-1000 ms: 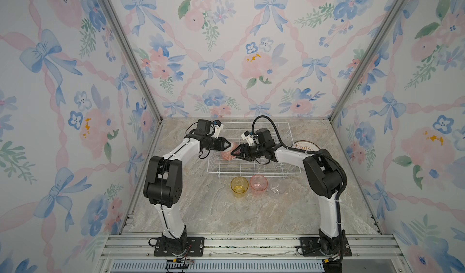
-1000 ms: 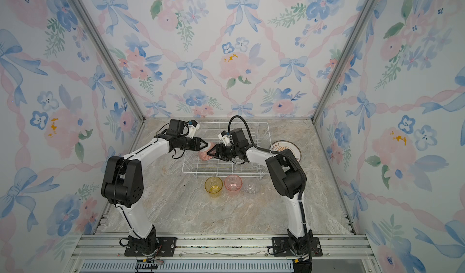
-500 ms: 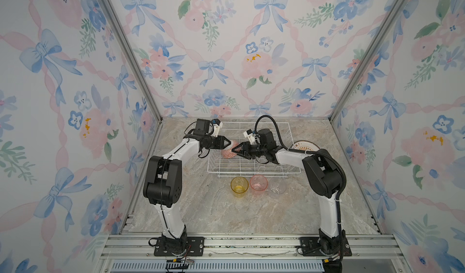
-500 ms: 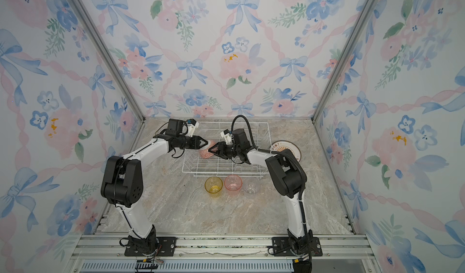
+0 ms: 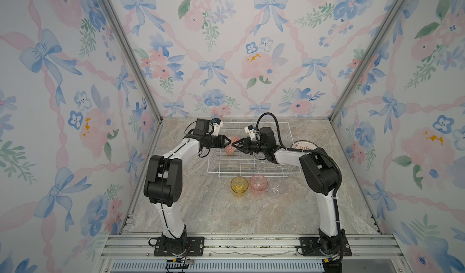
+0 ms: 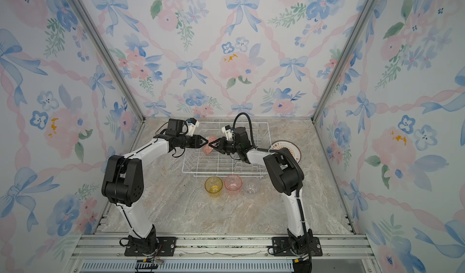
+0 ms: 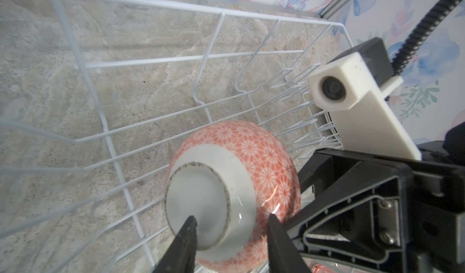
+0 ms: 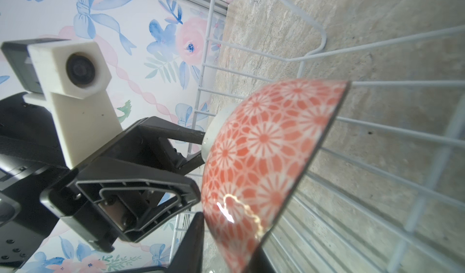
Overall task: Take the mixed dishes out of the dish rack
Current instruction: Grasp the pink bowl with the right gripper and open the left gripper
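Marble tabletop (image 5: 226, 208), white wire dish rack (image 5: 254, 167) at the back centre. Its prong row stands bare along the near side. Both arms reach in from opposite sides and meet over the rack's left half. The left gripper (image 5: 228, 140) is partly closed on the foot of the bowl (image 5: 230, 149). In its wrist view one finger (image 7: 187, 236) sits inside the foot ring and the other outside on the wall. The right gripper (image 5: 233, 144) is still closing its jaws around the bowl's rim, with one finger (image 8: 193, 234) on the outer wall and the other behind the rim. The bowl, with its orange-red flower pattern and white foot, is tipped on its side inside the rack, mouth toward the right arm. Whether it touches the wires can't be told. A plate (image 6: 286, 144) with a brown-gold rim lies flat on the table just right of the rack, partly behind the right arm. Its print is too small to read. The yellow tumbler (image 5: 239, 186), pink tumbler (image 5: 258, 183) and clear tumbler (image 5: 278, 186) stand upright in a row just in front of the rack.
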